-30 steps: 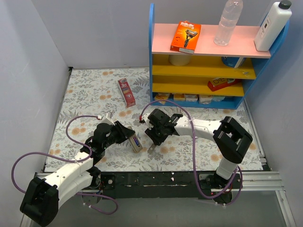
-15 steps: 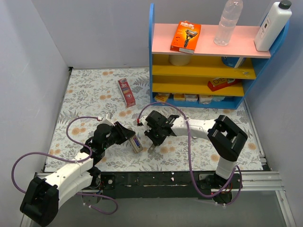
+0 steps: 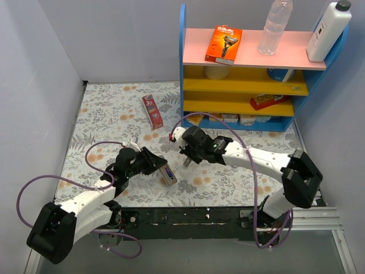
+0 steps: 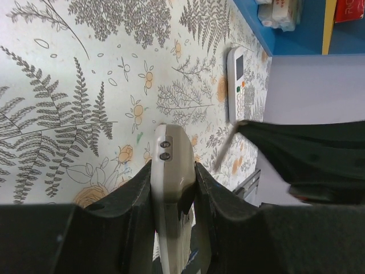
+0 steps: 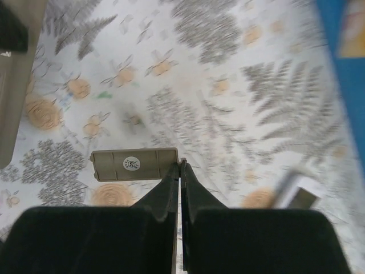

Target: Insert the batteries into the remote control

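Observation:
My left gripper [image 3: 159, 169] is shut on a beige remote control [image 3: 167, 174] and holds it above the mat, back side up. A blue-purple strip, the batteries [image 3: 169, 173], shows in its open back. In the left wrist view the remote [image 4: 171, 162] sits clamped between the fingers [image 4: 137, 200]. My right gripper [image 3: 189, 155] is shut on the edge of a thin beige battery cover [image 3: 186, 163], to the right of the remote. In the right wrist view the cover [image 5: 134, 164] sticks out left from the shut fingertips [image 5: 171, 182], above the mat.
A second, white remote [image 4: 236, 85] lies on the floral mat [image 3: 108, 114] toward the blue shelf [image 3: 183, 68]. A red box [image 3: 152, 111] lies on the mat at the back. The shelf holds boxes and bottles. Grey walls stand left and right.
My right gripper has lifted the cover off the mat and moved it up and back, its elbow swinging right. My left gripper has shifted the remote slightly right.

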